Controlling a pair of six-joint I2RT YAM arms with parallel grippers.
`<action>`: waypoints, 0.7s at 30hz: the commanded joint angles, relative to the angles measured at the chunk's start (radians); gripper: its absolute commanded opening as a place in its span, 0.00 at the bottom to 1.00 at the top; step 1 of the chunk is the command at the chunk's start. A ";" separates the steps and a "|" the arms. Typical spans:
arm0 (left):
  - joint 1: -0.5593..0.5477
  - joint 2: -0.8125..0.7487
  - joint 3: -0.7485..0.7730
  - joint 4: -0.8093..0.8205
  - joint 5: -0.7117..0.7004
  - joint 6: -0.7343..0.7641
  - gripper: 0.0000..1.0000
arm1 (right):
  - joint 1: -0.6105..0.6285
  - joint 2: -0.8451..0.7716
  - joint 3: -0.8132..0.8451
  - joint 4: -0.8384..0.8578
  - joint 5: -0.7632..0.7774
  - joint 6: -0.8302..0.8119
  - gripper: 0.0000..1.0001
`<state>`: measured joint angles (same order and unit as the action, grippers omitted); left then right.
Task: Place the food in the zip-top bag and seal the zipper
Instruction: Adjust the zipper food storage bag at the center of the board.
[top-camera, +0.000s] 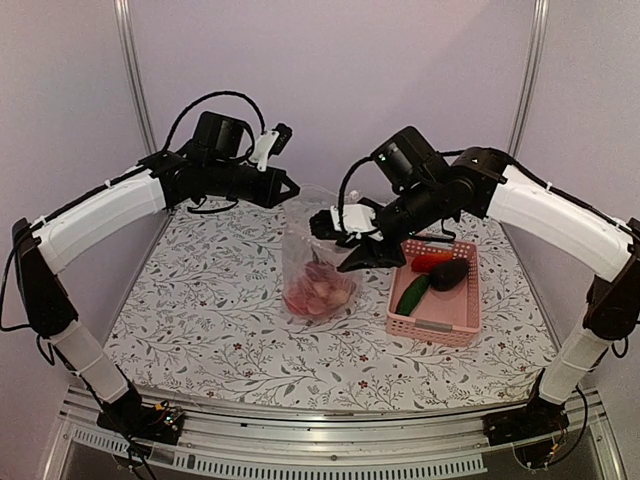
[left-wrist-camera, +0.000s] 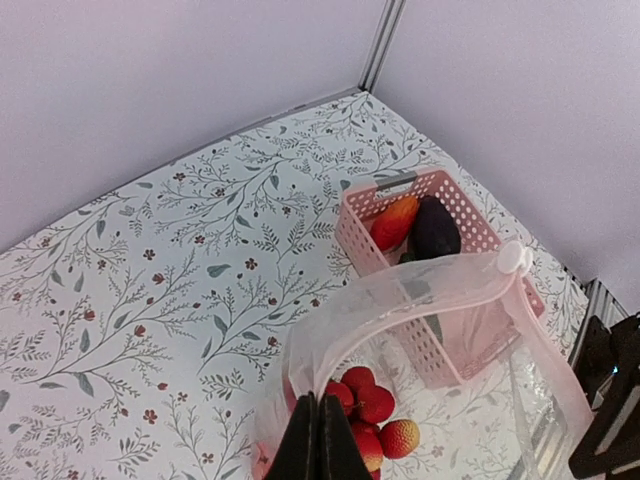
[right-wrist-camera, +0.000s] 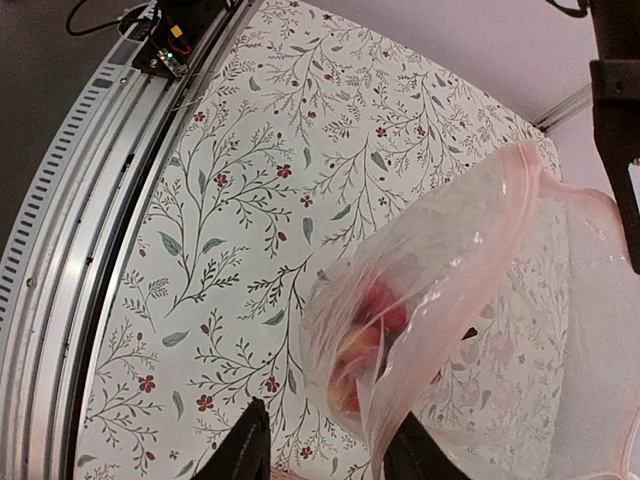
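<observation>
The clear zip-top bag (top-camera: 312, 262) hangs upright at mid-table, its mouth held wide. My left gripper (left-wrist-camera: 318, 425) is shut on the bag's near rim (left-wrist-camera: 330, 350); from above, the left gripper (top-camera: 291, 190) is at the bag's top left. A cluster of red-yellow fruits (left-wrist-camera: 372, 410) lies in the bottom of the bag. The white zipper slider (left-wrist-camera: 513, 258) sits at the far end of the mouth. My right gripper (right-wrist-camera: 330, 415) is open beside the bag's mouth, and a fold of film reaches between its fingers. The red-orange pepper (top-camera: 430, 262), dark eggplant (top-camera: 450, 273) and green cucumber (top-camera: 412, 295) lie in the pink basket.
The pink slotted basket (top-camera: 440, 322) stands right of the bag on the floral tablecloth (top-camera: 200, 310). Pale walls and metal corner posts (top-camera: 133, 70) close the back and sides. A metal rail (right-wrist-camera: 110, 170) runs along the table's near edge.
</observation>
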<state>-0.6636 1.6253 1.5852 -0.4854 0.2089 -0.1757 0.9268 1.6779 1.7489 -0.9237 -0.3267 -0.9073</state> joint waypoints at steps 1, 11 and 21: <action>0.012 -0.016 0.079 0.005 0.004 0.012 0.00 | -0.074 -0.026 0.152 -0.043 -0.172 0.077 0.47; 0.025 -0.044 -0.038 0.100 0.051 -0.004 0.00 | -0.520 -0.217 -0.116 0.111 -0.459 0.205 0.54; 0.072 -0.153 -0.235 0.267 0.156 -0.074 0.00 | -0.668 -0.225 -0.466 0.220 -0.167 0.307 0.47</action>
<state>-0.6090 1.5364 1.4067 -0.3191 0.3325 -0.2260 0.2649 1.4258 1.3266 -0.7559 -0.6369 -0.6628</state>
